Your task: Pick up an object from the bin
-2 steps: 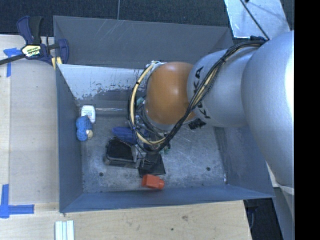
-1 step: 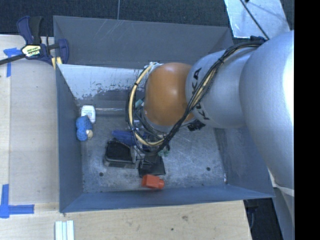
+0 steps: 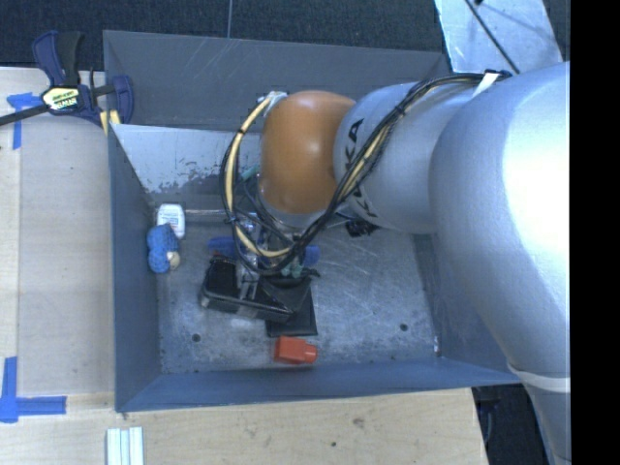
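My gripper (image 3: 258, 269) hangs under the arm's wrist, low in the middle of the bin. It is right over a black blocky object (image 3: 220, 281) and a flat black piece (image 3: 294, 310) that lie together on the bin floor. Whether it touches them is hidden by the wrist. A small blue piece (image 3: 220, 247) lies just left of the gripper. A red-orange block (image 3: 294, 351) rests near the bin's front wall, below the black pieces.
At the left wall lie a blue lumpy object (image 3: 161, 250) and a white object (image 3: 171, 218) behind it. The arm and its orange cover hide the back middle of the bin. Bare floor shows at the right and front left.
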`<action>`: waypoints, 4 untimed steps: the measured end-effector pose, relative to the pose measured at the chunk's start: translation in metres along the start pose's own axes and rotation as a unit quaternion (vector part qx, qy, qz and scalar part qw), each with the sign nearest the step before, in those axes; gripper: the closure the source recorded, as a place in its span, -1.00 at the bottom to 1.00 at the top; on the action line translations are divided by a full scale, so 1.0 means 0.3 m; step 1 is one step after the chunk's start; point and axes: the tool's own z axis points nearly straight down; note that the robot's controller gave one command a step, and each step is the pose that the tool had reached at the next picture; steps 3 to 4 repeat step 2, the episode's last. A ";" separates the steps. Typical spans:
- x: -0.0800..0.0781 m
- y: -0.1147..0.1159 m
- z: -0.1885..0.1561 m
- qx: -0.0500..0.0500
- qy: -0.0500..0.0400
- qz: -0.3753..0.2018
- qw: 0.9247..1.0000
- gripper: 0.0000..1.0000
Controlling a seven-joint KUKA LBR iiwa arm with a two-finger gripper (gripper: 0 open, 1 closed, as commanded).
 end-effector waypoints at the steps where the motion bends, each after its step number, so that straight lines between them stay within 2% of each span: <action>1: -0.025 -0.008 -0.305 0.005 -0.014 -0.013 1.000 1.00; 2: 0.016 0.065 -0.707 0.004 -0.015 -0.030 0.999 1.00; 4: 0.016 0.065 -0.707 0.004 -0.015 -0.030 0.999 1.00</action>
